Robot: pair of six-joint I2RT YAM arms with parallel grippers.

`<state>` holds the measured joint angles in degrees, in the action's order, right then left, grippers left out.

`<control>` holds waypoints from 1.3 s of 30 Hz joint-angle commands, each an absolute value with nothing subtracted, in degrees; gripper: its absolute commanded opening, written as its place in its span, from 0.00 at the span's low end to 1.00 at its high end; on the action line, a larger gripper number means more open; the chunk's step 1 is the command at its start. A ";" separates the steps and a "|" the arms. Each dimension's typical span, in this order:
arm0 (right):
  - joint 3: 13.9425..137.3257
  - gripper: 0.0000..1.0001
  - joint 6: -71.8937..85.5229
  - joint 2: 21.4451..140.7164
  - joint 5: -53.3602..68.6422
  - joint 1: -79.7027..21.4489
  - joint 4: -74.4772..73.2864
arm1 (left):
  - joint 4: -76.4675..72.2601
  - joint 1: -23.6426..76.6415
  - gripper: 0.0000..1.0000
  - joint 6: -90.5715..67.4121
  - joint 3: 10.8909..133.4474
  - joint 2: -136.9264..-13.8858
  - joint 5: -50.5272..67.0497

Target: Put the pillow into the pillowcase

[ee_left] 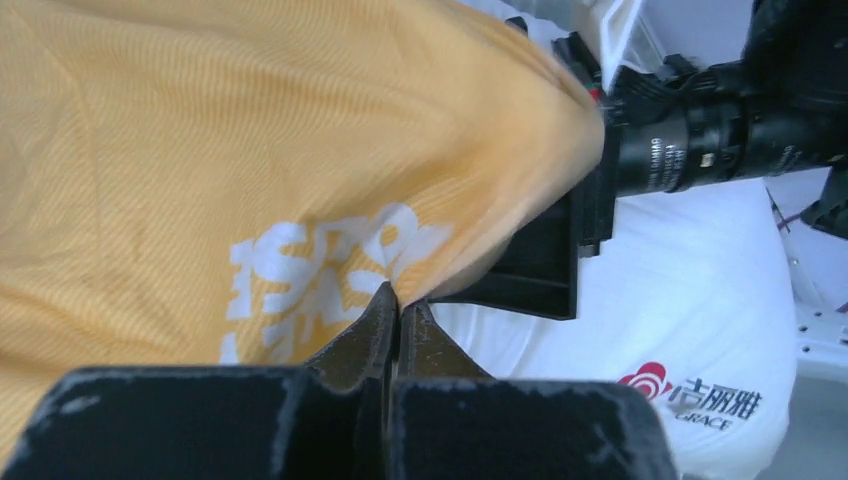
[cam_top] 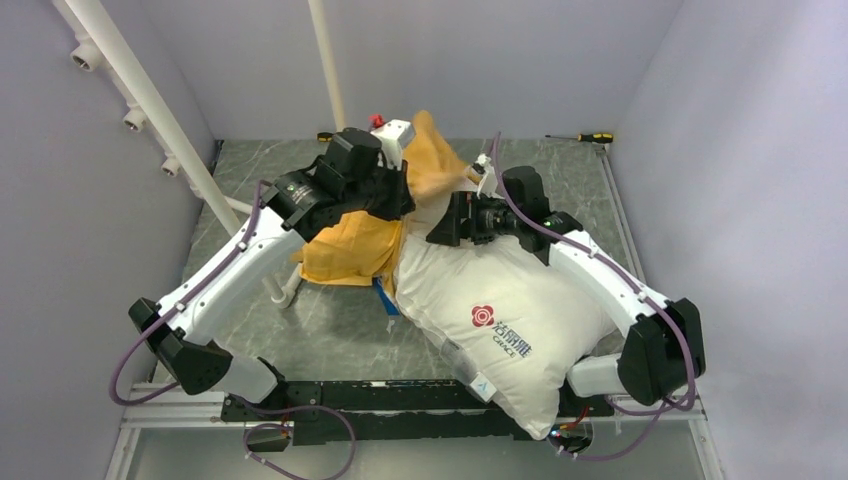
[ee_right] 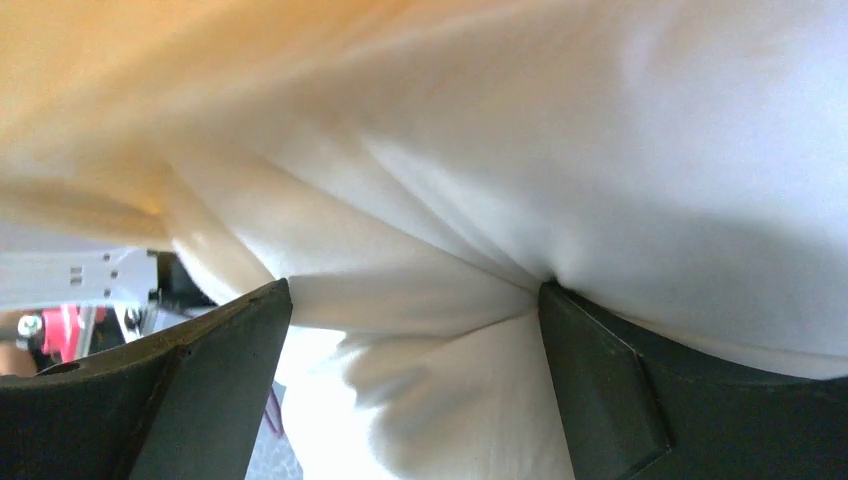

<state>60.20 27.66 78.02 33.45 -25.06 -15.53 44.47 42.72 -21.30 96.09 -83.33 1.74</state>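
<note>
Both arms reach forward and bend inward until their wrists nearly meet, the left arm ending in the left gripper, pinched tight on the pillowcase edge, the right arm in the right gripper, spread wide against the pillow

Pillowcase: thin woven cloth, fine rib weave, matt yellow-orange w/ white print. Pillow: smooth white cloth, soft sheen, creased. Table: grey marble-look top, semi-gloss. Left claw: black fingers, matt, edges scuffed pale. Left arm: white glossy plastic shell. Pipes, upper left: white plastic, smooth. Walls: matt pale-grey panels.
</note>
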 commanded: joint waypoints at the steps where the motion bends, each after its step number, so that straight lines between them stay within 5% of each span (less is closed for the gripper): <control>1: 57.47 0.99 18.96 72.16 42.38 -24.17 -17.55 | 40.85 37.33 0.00 -26.31 98.86 -79.99 9.05; 6: 57.36 0.98 12.89 69.21 40.72 -24.17 -21.85 | 38.81 33.58 0.00 -30.56 99.07 -79.05 13.46; 9: 59.30 0.89 10.27 70.93 44.32 -24.17 -25.84 | 33.85 31.60 0.00 -32.88 96.01 -77.57 17.30; 14: 56.55 0.90 16.31 64.11 44.46 -25.53 -17.13 | 35.47 30.94 0.00 -31.97 95.81 -77.72 18.88; 19: 57.77 0.82 14.33 59.99 28.79 -36.63 -14.59 | 39.41 30.89 0.00 -31.19 96.09 -77.78 20.21; 31: 51.15 0.92 16.86 72.60 -18.25 -56.95 -7.97 | 38.88 30.89 0.00 -34.03 93.70 -75.53 28.89; 34: 51.23 0.72 19.78 78.27 -22.40 -56.95 -2.97 | 36.63 30.94 0.00 -35.90 93.36 -74.69 31.64; 36: 52.61 0.26 20.55 81.90 -25.74 -56.95 -1.13 | 35.14 30.93 0.00 -37.09 93.40 -74.00 33.86; 39: 54.08 0.00 19.41 82.20 -28.03 -55.57 1.86 | 34.61 31.02 0.00 -37.47 93.59 -73.06 34.98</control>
